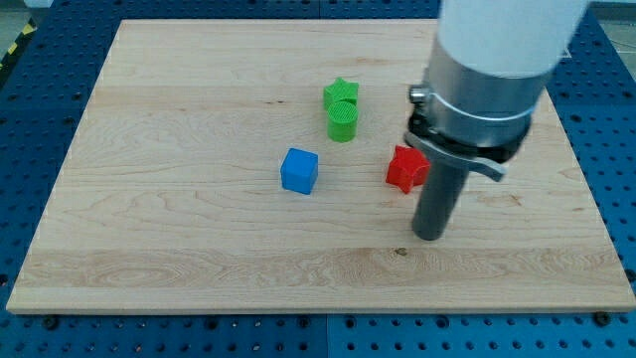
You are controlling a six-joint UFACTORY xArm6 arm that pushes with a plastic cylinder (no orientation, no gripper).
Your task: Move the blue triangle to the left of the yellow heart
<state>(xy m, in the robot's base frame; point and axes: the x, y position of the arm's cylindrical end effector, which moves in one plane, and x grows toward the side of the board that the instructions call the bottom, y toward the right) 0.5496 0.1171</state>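
Wooden board (pixel 179 229): 2 green blocks (pixel 341 107), 1 blue cube (pixel 299 171), 1 red block (pixel 404 168).

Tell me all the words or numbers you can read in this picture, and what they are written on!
There are none to read.
The wooden board is plain wood.
The blue cube, red block, green star and green cylinder have no letters.
The arm's white and grey body and dark rod, down to my tip, show no label either.

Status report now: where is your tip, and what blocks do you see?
My tip on board, just below red block. Blue triangle, yellow heart: not in view. Blue cube to view's left; green blocks above.
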